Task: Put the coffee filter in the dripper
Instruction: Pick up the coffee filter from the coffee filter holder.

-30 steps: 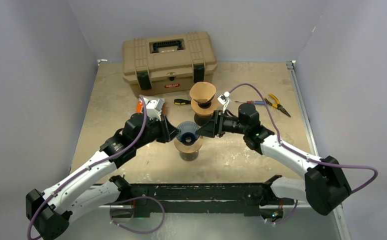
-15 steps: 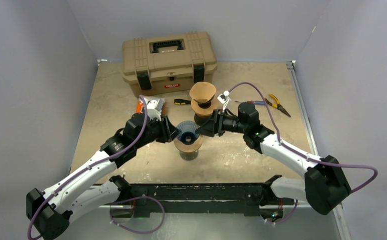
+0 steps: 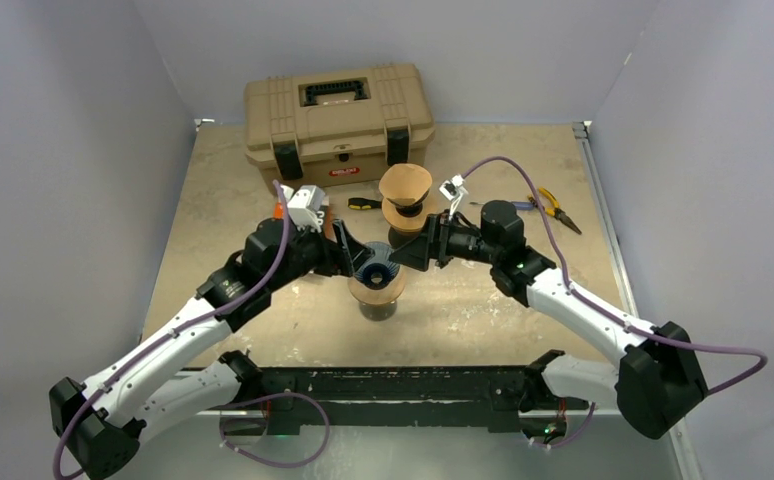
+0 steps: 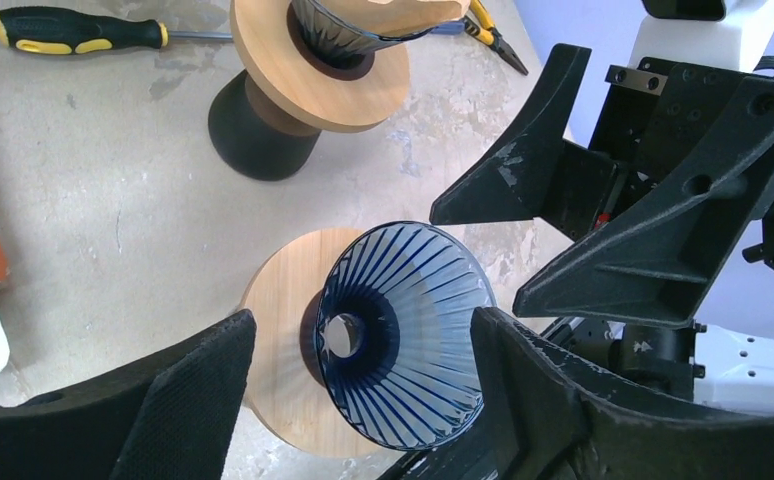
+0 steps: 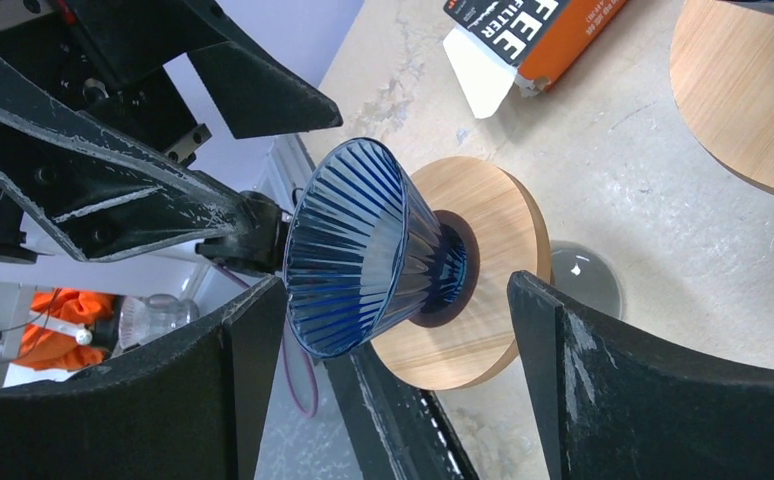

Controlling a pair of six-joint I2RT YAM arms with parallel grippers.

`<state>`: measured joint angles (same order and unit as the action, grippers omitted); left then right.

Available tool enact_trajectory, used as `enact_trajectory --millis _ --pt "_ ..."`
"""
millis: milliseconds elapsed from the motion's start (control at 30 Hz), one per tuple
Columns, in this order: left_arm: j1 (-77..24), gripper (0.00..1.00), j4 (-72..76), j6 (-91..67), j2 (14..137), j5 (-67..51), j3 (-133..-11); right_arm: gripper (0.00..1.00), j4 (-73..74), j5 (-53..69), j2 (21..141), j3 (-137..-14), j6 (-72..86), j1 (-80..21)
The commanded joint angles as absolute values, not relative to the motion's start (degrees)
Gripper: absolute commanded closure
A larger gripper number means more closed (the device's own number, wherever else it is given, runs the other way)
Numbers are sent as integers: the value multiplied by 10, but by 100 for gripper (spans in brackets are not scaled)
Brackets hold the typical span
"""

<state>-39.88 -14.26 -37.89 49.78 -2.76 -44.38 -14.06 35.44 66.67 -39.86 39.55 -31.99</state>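
The task is not yet done, as far as the pictures show: the blue ribbed dripper [image 4: 403, 335], seated in its wooden collar [image 4: 273, 350] about the middle of the desk [image 3: 483, 310] and somewhat toward the near edge, is bare inside, its ribs and drain hole in plain view. The only coffee filter [image 3: 405, 182] to be seen is a brown paper cone sitting in a second dripper [image 4: 335, 30] just behind, between the blue one and the tan toolbox [image 3: 338, 110] at the far edge. The left end effector [image 4: 363, 320] is spread wide with a finger on either side of the blue dripper and nothing in it; the right end effector [image 5: 395, 283] is likewise wide and empty, flanking the same dripper from the opposite side. By my judgement a filter has yet to be fetched, opened into a cone and seated in the blue dripper. As for writing, an orange filter box [image 5: 533, 25] lying toward the left edge shows white letters on a black panel, "FEE" and "FILTER", the rest cut off by the frame. The toolbox bears a small red label [image 3: 344, 171], too small to read. A screwdriver [image 4: 73, 30] and pliers [image 3: 555, 208] lie behind, unmarked so far as I can tell.
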Motion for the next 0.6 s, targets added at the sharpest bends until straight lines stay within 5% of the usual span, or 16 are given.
enact_trajectory --millis 0,167,567 --pt "-397 18 -106 -378 502 -27 -462 14 -138 342 653 -422 375 -322" --pt "-397 8 -89 -382 513 -14 -466 7 -130 338 655 -428 365 -323" --pt "-337 6 -101 -348 558 19 -527 1 -99 327 648 -436 346 -322"
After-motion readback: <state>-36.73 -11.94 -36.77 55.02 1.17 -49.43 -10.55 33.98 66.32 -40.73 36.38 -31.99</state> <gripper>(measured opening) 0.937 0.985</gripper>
